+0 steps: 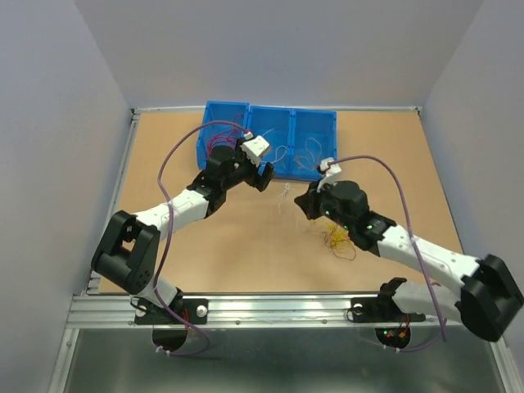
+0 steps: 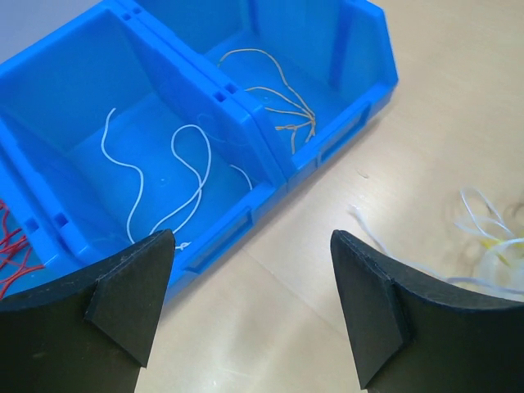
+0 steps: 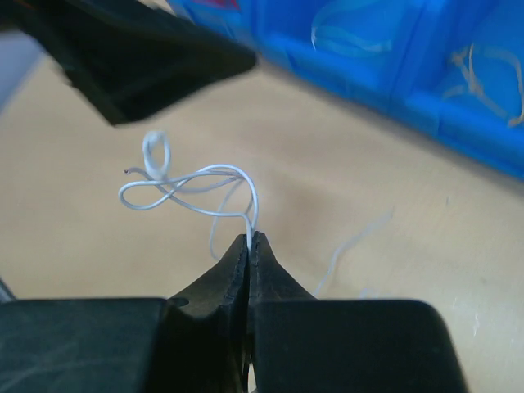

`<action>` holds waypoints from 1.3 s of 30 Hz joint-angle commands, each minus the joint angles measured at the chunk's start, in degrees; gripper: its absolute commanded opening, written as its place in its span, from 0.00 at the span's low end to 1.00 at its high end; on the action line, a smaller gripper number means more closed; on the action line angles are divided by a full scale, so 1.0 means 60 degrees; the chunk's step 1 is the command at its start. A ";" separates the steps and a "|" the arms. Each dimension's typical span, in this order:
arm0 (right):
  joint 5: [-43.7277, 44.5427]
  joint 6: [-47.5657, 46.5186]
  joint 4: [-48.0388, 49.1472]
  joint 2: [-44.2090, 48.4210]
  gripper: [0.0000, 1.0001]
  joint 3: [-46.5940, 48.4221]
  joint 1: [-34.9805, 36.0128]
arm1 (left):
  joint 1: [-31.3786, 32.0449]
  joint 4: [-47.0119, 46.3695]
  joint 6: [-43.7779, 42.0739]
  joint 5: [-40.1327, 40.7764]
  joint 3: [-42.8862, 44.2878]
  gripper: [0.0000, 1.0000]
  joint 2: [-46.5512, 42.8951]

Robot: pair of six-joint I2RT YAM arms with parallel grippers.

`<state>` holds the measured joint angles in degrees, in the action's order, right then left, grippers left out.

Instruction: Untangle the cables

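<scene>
Right jaws clenched on a thin curly white wire [image 3: 196, 184], held above the tan wooden bench [image 1: 246, 262]; its far loop is out of focus. Left jaws released, spread wide, beside three joined blue plastic bins [image 1: 292, 131]. Thin red wires [image 2: 10, 250] cut off at frame edge, white wires [image 2: 192, 164] in the middle bin, yellow-orange wires [image 2: 286, 106] in the end bin. Yellow-red tangle [image 1: 337, 241] on the bench, partly hidden under the right arm. Loose white strands [image 2: 483, 221] lie blurred nearby.
</scene>
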<state>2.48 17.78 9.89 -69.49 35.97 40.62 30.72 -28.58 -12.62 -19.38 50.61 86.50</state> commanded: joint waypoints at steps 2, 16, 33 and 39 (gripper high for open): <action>-0.1101 0.0083 0.0461 0.2467 0.00 0.0699 0.0056 | -0.0139 -0.0818 0.0477 0.1062 0.0047 0.88 -0.0617; -0.0808 0.0274 0.0636 0.3614 0.01 0.2954 0.0056 | -0.0227 -0.0979 0.0039 -0.3250 -0.0246 0.88 -0.0749; -0.1306 0.0786 0.1588 0.2984 0.01 0.3468 0.0056 | 0.0797 -0.1756 -0.0883 -0.6250 -0.1316 0.96 -0.1278; -0.1322 0.0947 0.1838 0.2984 0.01 0.3703 0.0056 | 0.1003 -0.1653 -0.0928 -0.5955 -0.1126 0.95 -0.0662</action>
<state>-4.49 22.31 15.27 -52.14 53.01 40.62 36.77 -36.71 -16.88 -55.33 43.31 81.01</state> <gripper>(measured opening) 0.025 0.956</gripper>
